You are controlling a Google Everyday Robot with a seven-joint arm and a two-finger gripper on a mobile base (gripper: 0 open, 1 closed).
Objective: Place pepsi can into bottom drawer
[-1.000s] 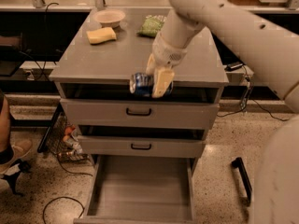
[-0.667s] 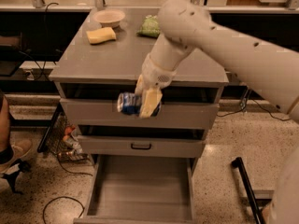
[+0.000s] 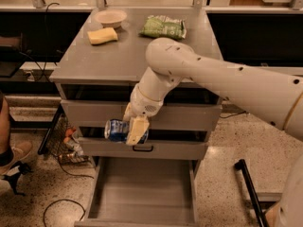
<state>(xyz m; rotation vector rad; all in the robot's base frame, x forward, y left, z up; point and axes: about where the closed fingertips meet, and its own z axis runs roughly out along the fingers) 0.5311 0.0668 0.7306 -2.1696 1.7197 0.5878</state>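
Currently | pincer (image 3: pixel 132 131) clamped on can (image 3: pixel 112 129), can lying sideways | level with middle drawer (image 3: pixel 180 148) front | above open bottom drawer (image 3: pixel 142 195), not in it | worktop (image 3: pixel 109 60): bowl (image 3: pixel 110 18), sponge (image 3: pixel 102 35), bag (image 3: pixel 163 27)

Grey cabinet (image 3: pixel 118 56) stands on speckled terrazzo floor (image 3: pixel 227 145), black cables (image 3: pixel 52 206) trailing beside it.

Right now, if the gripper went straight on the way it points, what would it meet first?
Holding the pepsi can, the gripper points down over the open bottom drawer. It would likely meet the drawer's bare floor first, though depth is unclear.
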